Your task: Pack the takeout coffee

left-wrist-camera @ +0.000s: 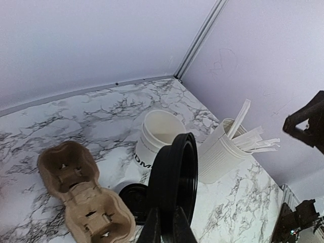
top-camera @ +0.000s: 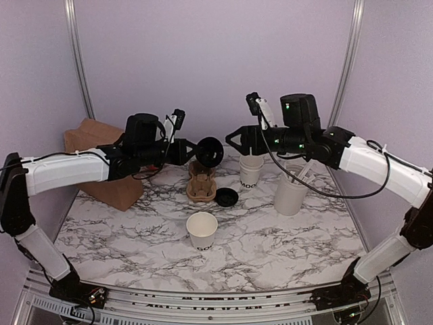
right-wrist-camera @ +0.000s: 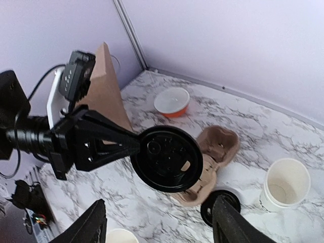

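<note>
— Starting at the left: why is the paper bag there?
— It stands at the left edge of the worktop, presumably where we pack in the end. We cannot see inside it.
— And our left tool?
— It is pressed together on the rim of the black lid, holding it on edge in the air, with the cup carrier on the worktop below. We judge that this grip suits passing or turning the lid, not pressing it down flat.
— What about the carrier's pockets?
— Both pockets that we can see are bare. A second lid lies flat just beside it.
— Where is the coffee cup?
— It is upright and lidless near the front, well apart from the held lid. From above we see only white inside. So our takeout coffee is in two parts: the cup on the worktop and the lid in our left tool.
— And further right?
— The stacked cups sit nested, and the top one looks empty. Our right tool hangs facing the lid with its fingers spread, gripping nothing. The tall cylinder holds white sticks that lean out of its mouth.
</note>
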Controlling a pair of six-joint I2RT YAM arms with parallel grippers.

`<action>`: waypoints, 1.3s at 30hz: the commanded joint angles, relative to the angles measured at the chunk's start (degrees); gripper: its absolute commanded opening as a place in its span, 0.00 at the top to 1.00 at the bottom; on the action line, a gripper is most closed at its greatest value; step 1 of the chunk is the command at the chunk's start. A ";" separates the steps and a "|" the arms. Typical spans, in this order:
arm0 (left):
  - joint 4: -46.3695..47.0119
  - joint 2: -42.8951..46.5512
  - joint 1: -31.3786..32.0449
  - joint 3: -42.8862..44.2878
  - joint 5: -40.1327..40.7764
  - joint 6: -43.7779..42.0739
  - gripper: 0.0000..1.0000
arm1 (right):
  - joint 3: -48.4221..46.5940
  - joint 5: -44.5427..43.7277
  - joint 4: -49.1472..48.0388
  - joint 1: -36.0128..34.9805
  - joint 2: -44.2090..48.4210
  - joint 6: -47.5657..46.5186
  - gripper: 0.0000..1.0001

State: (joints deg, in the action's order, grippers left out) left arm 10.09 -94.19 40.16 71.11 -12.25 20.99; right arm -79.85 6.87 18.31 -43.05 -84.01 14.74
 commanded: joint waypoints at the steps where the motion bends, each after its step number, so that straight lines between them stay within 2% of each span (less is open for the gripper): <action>1: 1.66 8.85 3.76 -6.34 17.91 -13.07 1.00 | 1.46 7.81 -11.80 0.63 3.77 11.43 0.29; 11: 4.92 21.39 15.57 -18.45 44.82 -25.64 1.00 | 4.99 8.38 -12.57 1.03 6.31 14.72 0.28; 20: 4.86 24.10 27.21 -24.17 62.08 -32.40 1.00 | 8.06 11.29 -11.76 1.37 5.95 16.52 0.28; 27: 4.85 22.75 33.80 -24.99 71.16 -37.88 1.00 | 8.80 14.39 -9.58 1.55 5.52 17.66 0.28; 32: 4.95 21.37 36.60 -24.80 74.35 -40.88 1.00 | 9.23 17.55 -9.17 1.97 5.68 20.28 0.28; 39: 6.62 19.60 38.92 -24.19 77.90 -46.12 1.00 | 11.99 24.50 -13.65 5.03 7.07 31.32 0.28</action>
State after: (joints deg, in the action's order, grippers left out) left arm 13.74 -73.80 78.04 46.30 61.80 -20.91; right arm -69.56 26.20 8.16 -40.25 -78.48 38.09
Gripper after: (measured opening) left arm 0.061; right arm 0.723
